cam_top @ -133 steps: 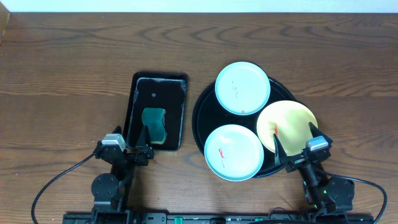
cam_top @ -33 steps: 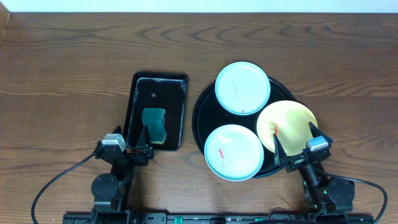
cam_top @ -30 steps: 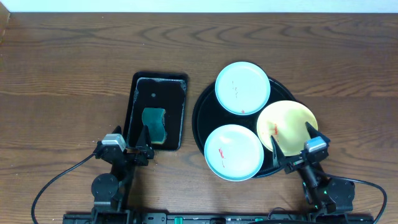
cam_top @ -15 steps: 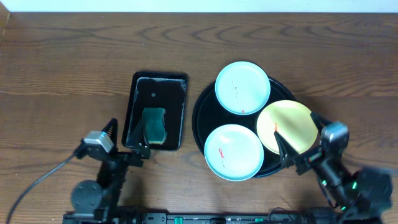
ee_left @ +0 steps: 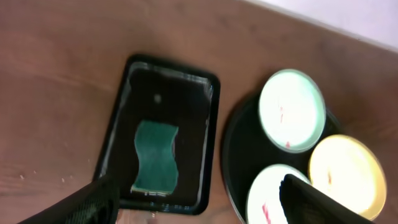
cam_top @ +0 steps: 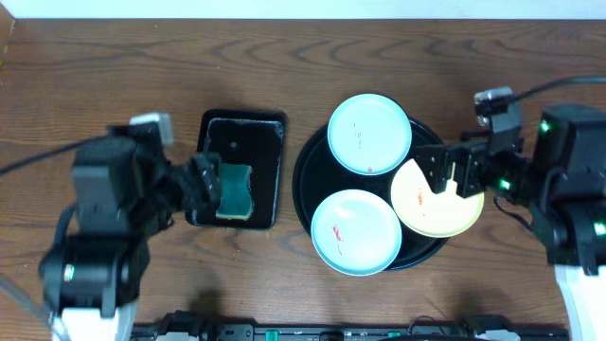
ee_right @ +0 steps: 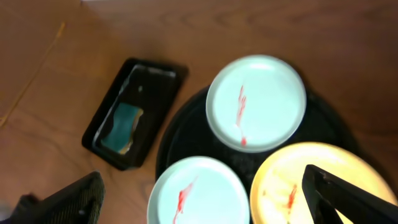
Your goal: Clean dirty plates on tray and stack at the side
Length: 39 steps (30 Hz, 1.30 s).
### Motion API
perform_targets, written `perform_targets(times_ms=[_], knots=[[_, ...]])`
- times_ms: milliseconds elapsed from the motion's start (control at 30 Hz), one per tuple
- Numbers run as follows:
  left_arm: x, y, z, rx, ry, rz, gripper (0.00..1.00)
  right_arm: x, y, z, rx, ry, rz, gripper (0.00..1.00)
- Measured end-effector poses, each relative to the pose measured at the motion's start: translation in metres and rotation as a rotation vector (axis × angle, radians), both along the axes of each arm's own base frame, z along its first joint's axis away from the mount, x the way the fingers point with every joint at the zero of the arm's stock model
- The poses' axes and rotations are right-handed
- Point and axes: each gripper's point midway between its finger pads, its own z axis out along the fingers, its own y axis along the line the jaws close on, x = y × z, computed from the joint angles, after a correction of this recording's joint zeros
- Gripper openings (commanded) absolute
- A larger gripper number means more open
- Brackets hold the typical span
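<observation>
The round black tray (cam_top: 305,185) holds three plates. One pale blue-white plate (cam_top: 369,133) lies at its far side and another (cam_top: 355,232) at its near side, both with red smears. The pale yellow plate (cam_top: 431,208) lies at the right, partly under my right gripper (cam_top: 445,170), which hangs open and empty above it. My left gripper (cam_top: 201,180) is open and empty above the left side of the rectangular tray. The right wrist view shows the far plate (ee_right: 256,102), near plate (ee_right: 199,190), yellow plate (ee_right: 292,180) and open jaws (ee_right: 208,199). The left wrist view shows its open jaws (ee_left: 202,202) and the plates (ee_left: 292,109).
A smaller rectangular black tray (cam_top: 213,128) left of the round tray holds a green sponge (cam_top: 234,189), which also shows in the left wrist view (ee_left: 155,155) and the right wrist view (ee_right: 124,121). Brown wooden table (cam_top: 114,76) surrounds both trays.
Both arms have risen from the table's front edge and moved out over the table, the left over the rectangular tray and the right over the yellow plate. The plates have not moved.
</observation>
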Motion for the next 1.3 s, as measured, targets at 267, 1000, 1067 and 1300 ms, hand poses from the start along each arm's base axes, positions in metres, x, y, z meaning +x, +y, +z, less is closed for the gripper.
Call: perform_targets(times_ms=[267,1000,1067,1300], knots=[[0.006,-0.009,-0.096,-0.005,0.432,-0.037,0.78,-0.008,0.011,-0.050,-0.003,0.241,0.042,0.91],[0.043,-0.011,-0.280,0.060,0.898,0.039,0.07,-0.043,0.029,-0.103,-0.048,0.463,0.099,0.72],[0.042,-0.011,-0.279,0.048,0.908,0.037,0.07,-0.046,0.024,-0.107,-0.069,0.487,0.068,0.67],[0.032,-0.013,-0.260,0.041,0.934,0.019,0.49,-0.062,0.008,-0.144,-0.137,0.635,-0.044,0.49]])
